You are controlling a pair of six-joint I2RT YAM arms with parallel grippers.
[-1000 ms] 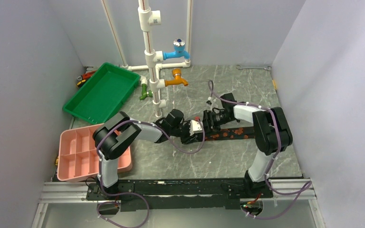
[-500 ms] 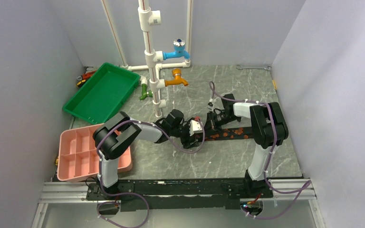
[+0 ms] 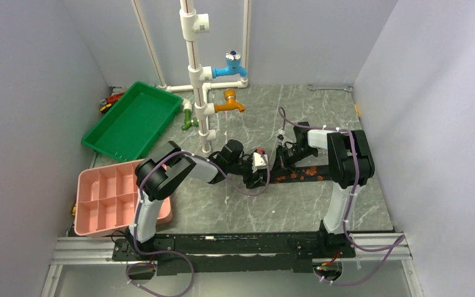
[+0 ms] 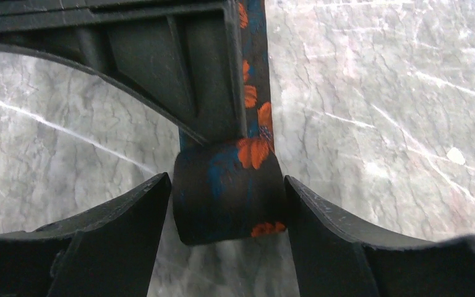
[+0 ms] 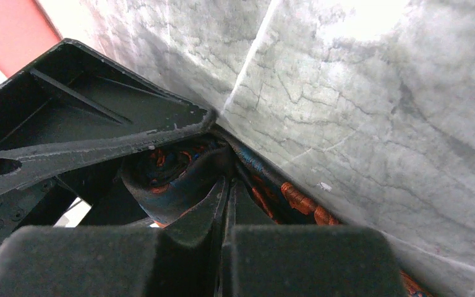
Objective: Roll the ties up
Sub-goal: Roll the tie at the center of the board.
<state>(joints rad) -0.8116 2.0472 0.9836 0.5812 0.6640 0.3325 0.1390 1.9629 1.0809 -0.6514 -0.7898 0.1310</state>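
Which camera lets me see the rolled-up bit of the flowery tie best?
The left wrist view. The tie's rolled part sits in the middle, orange flowers showing. The right wrist view shows only its spiral end, half hidden. The top view shows just the flat strip; the roll is too small to see.

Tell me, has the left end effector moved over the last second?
Yes: the left end effector shifted right, away from the pipe.
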